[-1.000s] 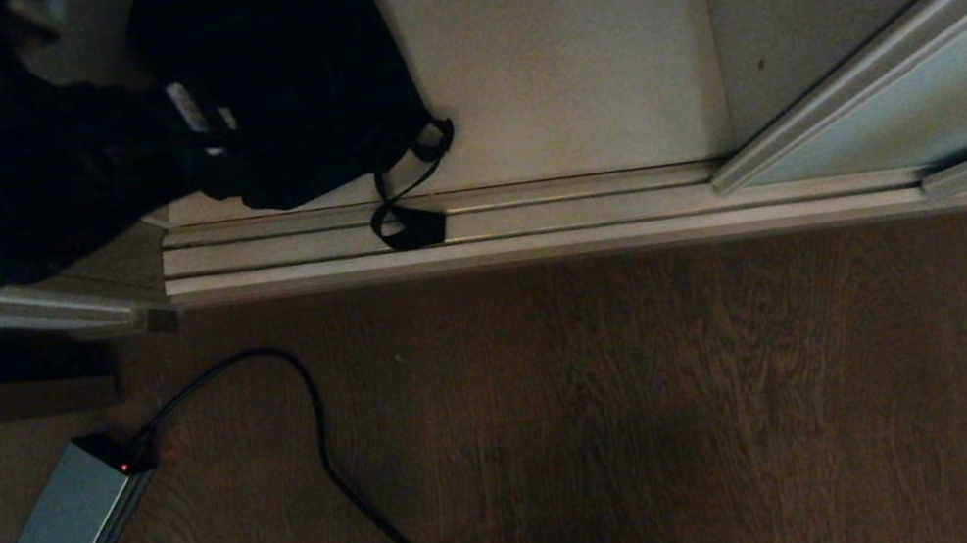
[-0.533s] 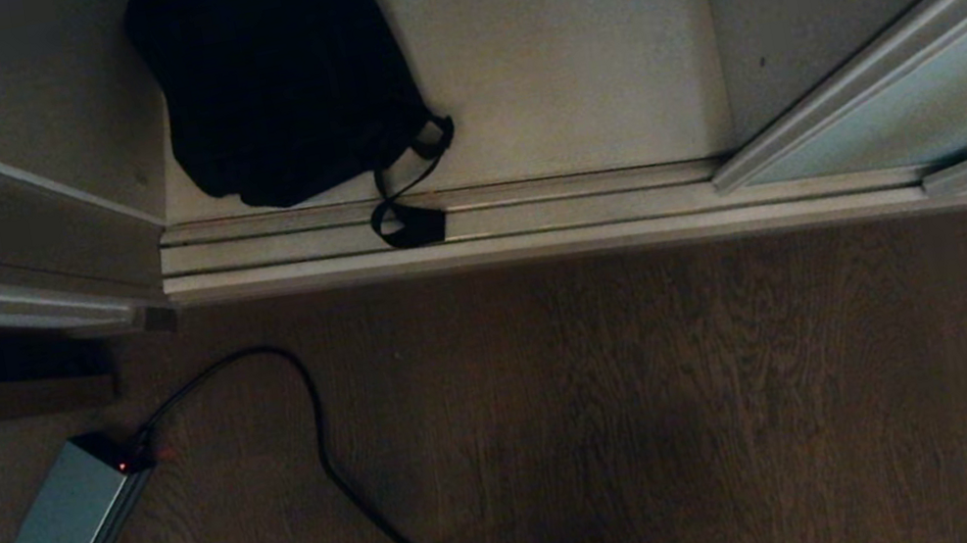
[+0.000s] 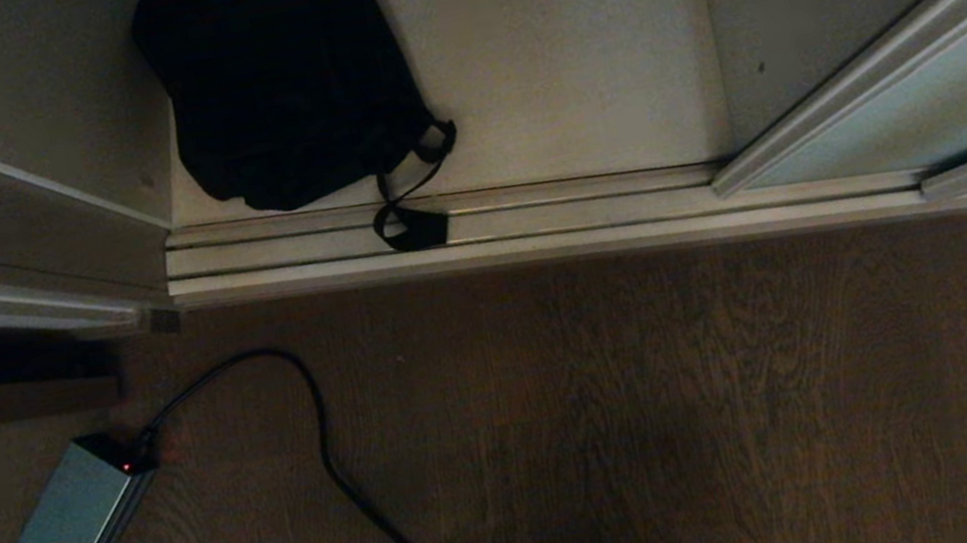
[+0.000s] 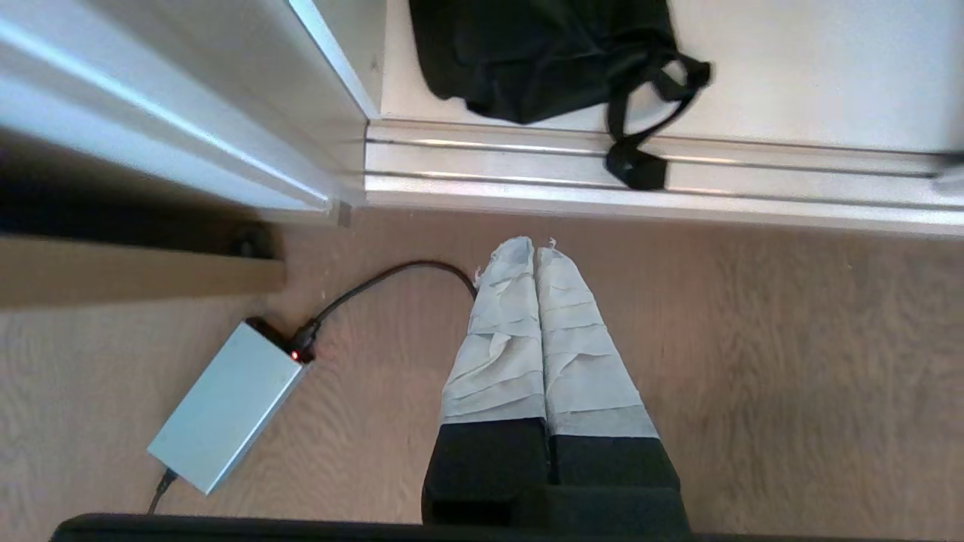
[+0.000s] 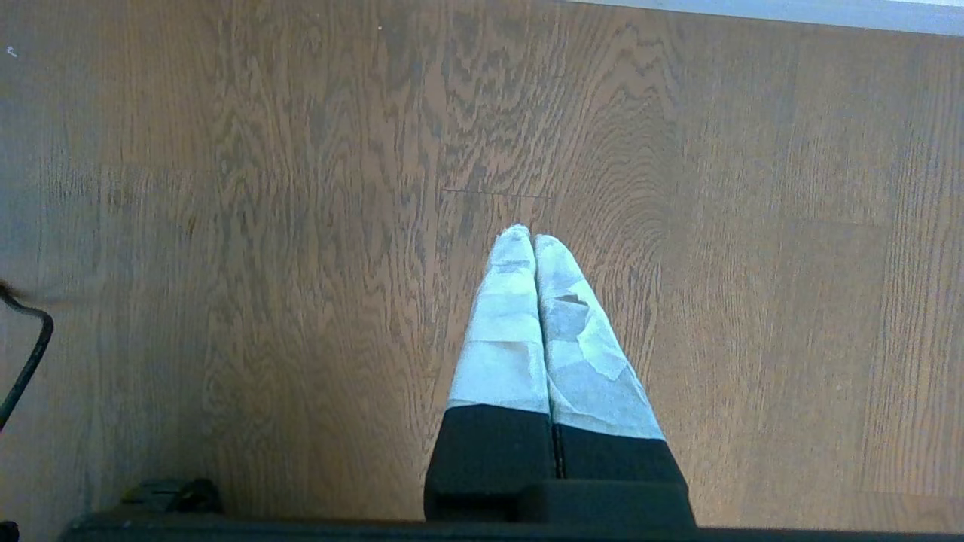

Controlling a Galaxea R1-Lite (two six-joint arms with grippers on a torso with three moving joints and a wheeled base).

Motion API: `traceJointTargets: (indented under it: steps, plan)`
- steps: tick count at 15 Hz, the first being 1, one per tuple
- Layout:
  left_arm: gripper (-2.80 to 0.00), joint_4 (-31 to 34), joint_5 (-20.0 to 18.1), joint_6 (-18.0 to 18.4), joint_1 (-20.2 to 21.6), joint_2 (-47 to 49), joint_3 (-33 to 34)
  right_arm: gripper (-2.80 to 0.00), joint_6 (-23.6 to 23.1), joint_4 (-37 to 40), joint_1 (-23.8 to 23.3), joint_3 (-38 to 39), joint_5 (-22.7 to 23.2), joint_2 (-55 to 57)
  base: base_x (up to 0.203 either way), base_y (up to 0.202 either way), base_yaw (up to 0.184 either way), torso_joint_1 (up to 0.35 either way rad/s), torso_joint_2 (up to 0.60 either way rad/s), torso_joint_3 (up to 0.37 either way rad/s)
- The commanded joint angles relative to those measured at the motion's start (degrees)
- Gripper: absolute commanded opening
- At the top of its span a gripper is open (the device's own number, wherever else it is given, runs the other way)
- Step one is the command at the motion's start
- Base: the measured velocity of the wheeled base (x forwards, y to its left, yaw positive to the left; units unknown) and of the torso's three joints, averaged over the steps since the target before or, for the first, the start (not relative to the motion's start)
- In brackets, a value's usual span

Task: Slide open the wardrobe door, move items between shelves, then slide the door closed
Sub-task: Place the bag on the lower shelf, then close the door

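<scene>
Wood floor point(image 4: 753, 361) under left tool point(image 4: 533, 245), tips together and empty, black bag point(image 4: 527, 53) ahead of it on bottom shelf point(image 4: 791, 75), strap across track point(image 4: 489, 162); sliding wardrobe door point(image 3: 939, 91) open, closing left, right tool point(image 5: 527, 235) pressed together.

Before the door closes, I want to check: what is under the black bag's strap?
The strap of the black bag lies over the grooved metal floor track. The track beneath the loop is covered.

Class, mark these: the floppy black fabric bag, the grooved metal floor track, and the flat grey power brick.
Floppy black fabric bag point(image 3: 280, 78), head view, middle of its body.
Grooved metal floor track point(image 3: 591, 203), head view, bare stretch.
Flat grey power brick point(image 4: 226, 406), left wrist view, top face.
</scene>
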Motion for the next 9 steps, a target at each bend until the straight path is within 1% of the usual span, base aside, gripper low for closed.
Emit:
traceJointTargets:
  steps: [1, 3, 4, 6, 7, 8, 9]
  plan:
    - [-2.8, 1.0, -2.3, 0.1, 2.0, -9.2, 4.3, -2.8, 0.0, 0.0, 0.0, 0.1, 0.0, -0.2, 0.0, 0.0, 0.0, 0.0, 0.0, 0.0]
    - [-2.8, 1.1, -3.3, 1.5, 2.3, -16.8, 12.8, -2.8, 0.0, 0.0, 0.0, 0.1, 0.0, -0.1, 0.0, 0.0, 0.0, 0.0, 0.0, 0.0]
    - [-2.8, 0.6, -2.9, 2.9, 2.4, -18.5, 17.6, -2.8, 0.1, 0.0, 0.0, 0.0, 0.0, -0.1, 0.0, 0.0, 0.0, 0.0, 0.0, 0.0]
    - [-2.8, -2.4, 1.5, 4.2, 2.4, -19.2, 27.5, -2.8, 0.0, 0.0, 0.0, 0.1, 0.0, -0.2, 0.0, 0.0, 0.0, 0.0, 0.0, 0.0]
    - [-2.8, -5.7, 2.8, 4.8, 2.3, -19.4, 32.6, -2.8, 0.1, 0.0, 0.0, 0.1, 0.0, -0.2, 0.0, 0.0, 0.0, 0.0, 0.0, 0.0]
    - [-2.8, -11.9, 3.6, 6.0, 2.1, -19.5, 39.2, -2.8, 0.1, 0.0, 0.0, 0.1, 0.0, -0.2, 0.0, 0.0, 0.0, 0.0, 0.0, 0.0]
    - [-2.8, -19.4, 4.0, 7.9, 1.4, -19.7, 46.1, -2.8, 0.1, 0.0, 0.0, 0.0, 0.0, -0.2, 0.0, 0.0, 0.0, 0.0, 0.0, 0.0]
